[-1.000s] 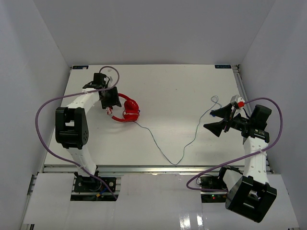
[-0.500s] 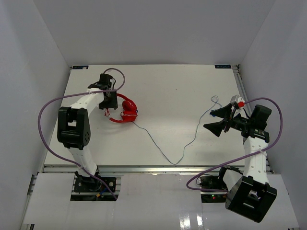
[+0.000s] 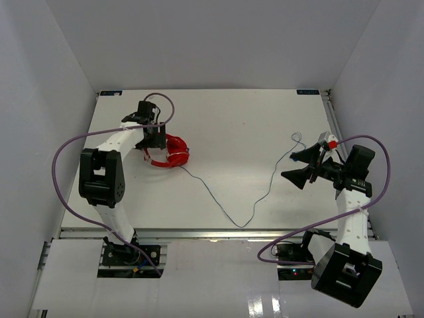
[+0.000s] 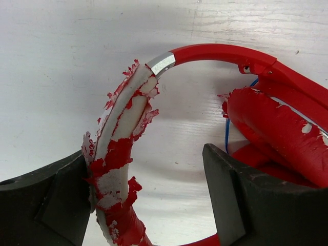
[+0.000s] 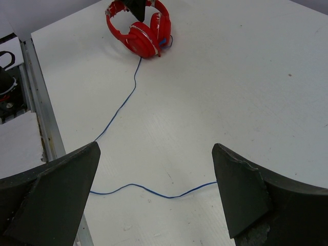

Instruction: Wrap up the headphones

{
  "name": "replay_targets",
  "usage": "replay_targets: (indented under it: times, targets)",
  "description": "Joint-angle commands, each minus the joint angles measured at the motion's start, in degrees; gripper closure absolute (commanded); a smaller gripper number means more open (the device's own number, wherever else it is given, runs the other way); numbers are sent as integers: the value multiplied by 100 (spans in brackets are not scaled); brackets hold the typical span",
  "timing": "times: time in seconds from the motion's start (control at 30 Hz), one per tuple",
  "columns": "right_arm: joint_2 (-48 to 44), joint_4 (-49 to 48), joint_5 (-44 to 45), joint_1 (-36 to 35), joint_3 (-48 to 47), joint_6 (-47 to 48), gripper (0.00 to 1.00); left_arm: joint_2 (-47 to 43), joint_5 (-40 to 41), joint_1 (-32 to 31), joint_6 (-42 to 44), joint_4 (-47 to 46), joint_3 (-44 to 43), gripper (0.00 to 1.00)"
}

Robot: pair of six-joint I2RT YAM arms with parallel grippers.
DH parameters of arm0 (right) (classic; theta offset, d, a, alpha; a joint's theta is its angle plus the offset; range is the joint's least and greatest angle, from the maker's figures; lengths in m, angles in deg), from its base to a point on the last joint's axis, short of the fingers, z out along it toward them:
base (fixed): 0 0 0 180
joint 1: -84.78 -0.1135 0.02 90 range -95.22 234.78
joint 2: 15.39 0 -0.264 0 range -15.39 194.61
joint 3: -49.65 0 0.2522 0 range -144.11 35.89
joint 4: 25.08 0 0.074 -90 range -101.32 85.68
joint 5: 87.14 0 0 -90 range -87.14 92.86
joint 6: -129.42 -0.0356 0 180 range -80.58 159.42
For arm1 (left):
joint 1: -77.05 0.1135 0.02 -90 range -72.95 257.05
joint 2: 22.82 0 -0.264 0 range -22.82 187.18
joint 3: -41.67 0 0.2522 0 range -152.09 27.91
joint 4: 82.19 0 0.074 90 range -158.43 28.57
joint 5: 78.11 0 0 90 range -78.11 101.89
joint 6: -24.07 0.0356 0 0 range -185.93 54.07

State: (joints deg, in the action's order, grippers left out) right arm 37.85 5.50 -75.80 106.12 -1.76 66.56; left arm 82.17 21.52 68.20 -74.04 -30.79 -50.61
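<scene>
The red headphones (image 3: 170, 154) lie flat on the white table at the left. My left gripper (image 3: 151, 137) is open and low over them. In the left wrist view the peeling red-and-white headband (image 4: 120, 154) stands between the jaws, against the left finger (image 4: 46, 200) and well apart from the right one. A red ear cup (image 4: 279, 136) lies to the right. The thin blue cable (image 3: 228, 213) runs from the headphones toward the front edge, then back up to a curl (image 3: 296, 138) by my right gripper (image 3: 296, 166). That gripper is open and empty, above the cable (image 5: 169, 193).
White walls close in the table on the left, back and right. A metal rail (image 3: 212, 233) runs along the near edge and shows in the right wrist view (image 5: 43, 123). Thick purple robot cables (image 3: 63, 149) loop beside both arms.
</scene>
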Motion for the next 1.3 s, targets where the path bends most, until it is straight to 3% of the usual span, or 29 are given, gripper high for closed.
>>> replay_targets:
  times: [0.0, 0.17, 0.27, 0.43, 0.5, 0.63, 0.77, 1.07, 1.27]
  targets:
    - [-59, 84, -212, -16, -58, 46, 4, -256, -20, 144, 31, -157, -102, 16]
    - [-67, 84, -221, -16, -61, 55, 4, -89, 406, 250, 11, -161, -10, 28]
    - [-67, 84, -221, -16, -67, 55, 4, 53, 511, 252, -39, -161, 37, 43]
    - [-65, 93, -221, -16, -58, 55, 4, 58, 433, 252, -29, -224, 147, 53]
    - [-60, 93, -221, -16, -58, 55, 4, 55, 379, 259, -9, -238, 147, 53]
    - [-59, 93, -221, -16, -58, 55, 4, 146, 279, 252, 41, -222, 153, 31]
    - [-50, 101, -221, -16, -58, 55, 4, 467, 286, 335, 39, -213, 59, 23]
    - [-76, 103, -230, -16, -67, 64, 4, 787, 80, 616, -114, -170, 138, 33]
    - [-67, 105, -233, -16, -67, 64, 4, 903, -371, 829, -263, -169, 346, 58]
